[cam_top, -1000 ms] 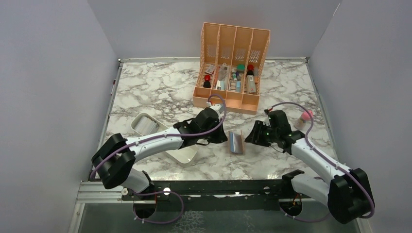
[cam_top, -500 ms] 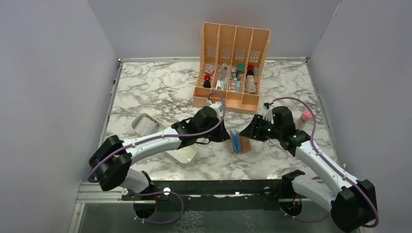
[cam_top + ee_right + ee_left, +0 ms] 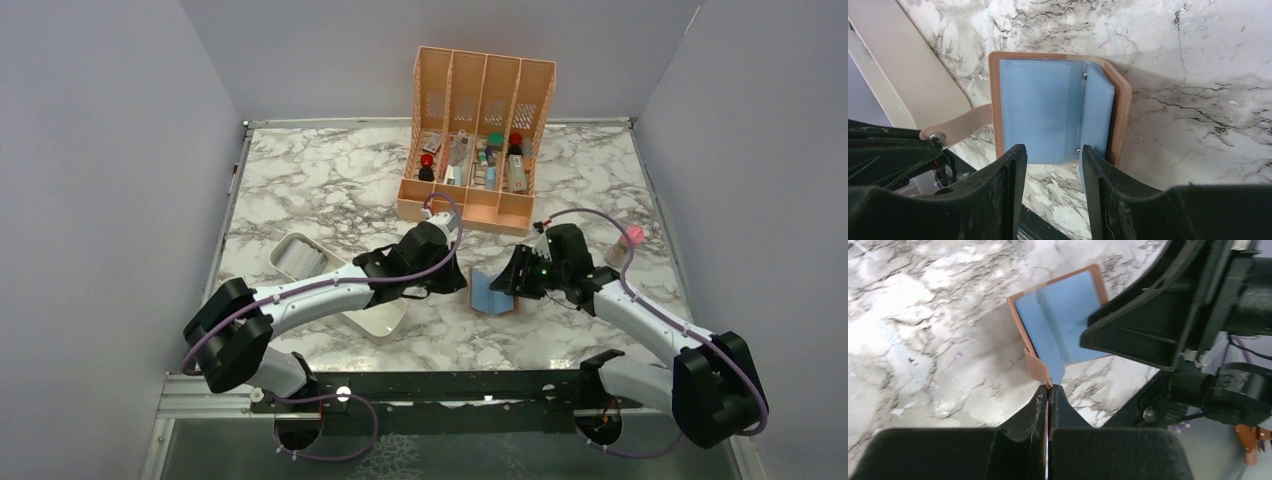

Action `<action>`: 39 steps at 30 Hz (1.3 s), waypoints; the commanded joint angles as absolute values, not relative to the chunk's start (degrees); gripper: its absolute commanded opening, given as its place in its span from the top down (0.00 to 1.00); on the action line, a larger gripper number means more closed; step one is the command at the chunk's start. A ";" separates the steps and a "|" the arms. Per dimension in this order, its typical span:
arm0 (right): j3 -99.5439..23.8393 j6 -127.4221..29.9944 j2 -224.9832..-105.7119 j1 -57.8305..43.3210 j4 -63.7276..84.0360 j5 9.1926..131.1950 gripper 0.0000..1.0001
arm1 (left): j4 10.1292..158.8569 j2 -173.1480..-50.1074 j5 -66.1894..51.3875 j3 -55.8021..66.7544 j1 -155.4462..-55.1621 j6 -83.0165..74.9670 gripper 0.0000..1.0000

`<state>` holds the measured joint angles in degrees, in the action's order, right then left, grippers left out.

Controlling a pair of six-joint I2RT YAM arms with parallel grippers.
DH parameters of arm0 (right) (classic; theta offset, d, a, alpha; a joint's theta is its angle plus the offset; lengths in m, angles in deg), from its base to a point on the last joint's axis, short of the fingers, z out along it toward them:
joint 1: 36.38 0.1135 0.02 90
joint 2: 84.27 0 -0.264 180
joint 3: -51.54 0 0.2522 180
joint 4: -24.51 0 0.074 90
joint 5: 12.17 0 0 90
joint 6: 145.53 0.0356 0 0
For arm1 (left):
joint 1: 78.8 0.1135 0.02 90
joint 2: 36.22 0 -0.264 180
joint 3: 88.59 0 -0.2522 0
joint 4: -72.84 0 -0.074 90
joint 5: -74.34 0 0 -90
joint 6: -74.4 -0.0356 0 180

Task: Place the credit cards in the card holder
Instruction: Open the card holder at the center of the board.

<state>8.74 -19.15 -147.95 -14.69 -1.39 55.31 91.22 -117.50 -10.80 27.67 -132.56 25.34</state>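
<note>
Centrally, the left gripper point(image 3: 1048, 390) has its two black fingers pressed together on the end of a thin brown strap point(image 3: 1037, 367) — the closing tab of the card holder point(image 3: 1040, 110). The right gripper point(image 3: 1052, 150) has its jaws apart and holds nothing. It is poised at the holder's near edge, with a finger on either side of the inner fold.

The card holder hangs opened out above the marble table point(image 3: 330, 190), between the two grippers. Its pale blue lining faces up inside a narrow tan-brown border. One blue leaf is tilted up at the fold, and a small metal snap point(image 3: 938, 136) sits near the tab's end.

A white tray point(image 3: 380, 322) lies to the holder's left — a tall peach organizer point(image 3: 480, 90) stands behind it.
</note>
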 commanded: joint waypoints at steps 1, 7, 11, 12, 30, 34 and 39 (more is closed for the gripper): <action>9.43 -19.82 -148.37 -14.32 0.89 57.19 0.51 | 93.58 -118.59 -15.34 29.59 -132.75 24.25 1.00; 6.28 -20.88 -144.23 -14.32 -5.10 58.08 0.50 | 93.49 -118.81 -15.75 30.28 -132.75 24.13 1.00; 7.11 -20.20 -139.18 -14.32 -5.09 59.50 0.51 | 93.75 -117.95 -17.66 31.43 -132.77 25.09 1.00; 7.31 -20.26 -139.26 -14.32 -5.20 59.78 0.51 | 93.80 -117.73 -17.74 31.54 -132.73 25.29 1.00; 12.35 -20.02 -149.58 -14.38 5.39 56.33 0.53 | 95.08 -118.29 -17.94 30.56 -132.68 24.39 0.94; 12.78 -19.94 -151.66 -14.33 6.20 56.71 0.53 | 95.72 -117.67 -17.30 29.29 -132.68 24.64 0.71; 14.29 -19.47 -151.94 -14.33 7.29 57.81 0.57 | 94.07 -117.43 -13.65 27.31 -132.68 25.36 0.69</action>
